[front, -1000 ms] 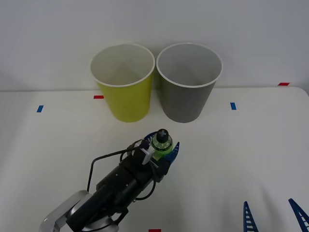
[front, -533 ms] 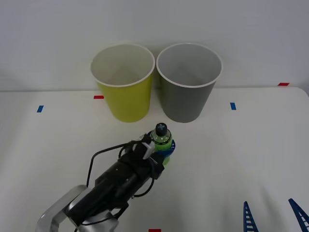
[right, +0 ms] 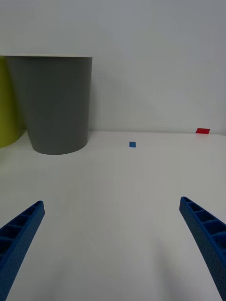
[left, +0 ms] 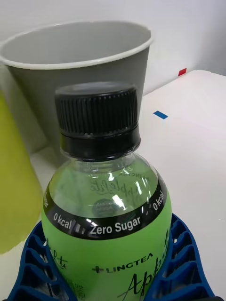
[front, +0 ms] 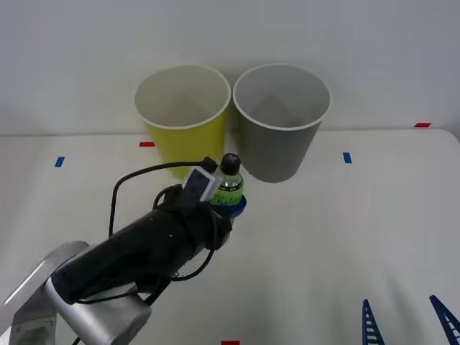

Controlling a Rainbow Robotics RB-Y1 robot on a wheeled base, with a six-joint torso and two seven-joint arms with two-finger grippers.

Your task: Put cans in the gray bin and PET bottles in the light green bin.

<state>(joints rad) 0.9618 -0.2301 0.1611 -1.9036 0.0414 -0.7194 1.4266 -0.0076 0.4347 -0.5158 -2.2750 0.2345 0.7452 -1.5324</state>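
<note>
While gripped, bottle outside bins

Left gripper raised mid-table, fingers clamped (blue, ribbed) — right gripper parked low, fingers spread.

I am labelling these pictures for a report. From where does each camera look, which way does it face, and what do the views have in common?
Front view: above the arms, facing forward and down at the table; shows the left arm, the left gripper shut on the PET bottle, and the open right gripper.
Right wrist view: low over the table, facing the gray bin; own fingers apart.
Left wrist view: behind the bottle, facing both bins; own fingers around the bottle.
Shared: all three show the gray bin and the light green bin.
</note>
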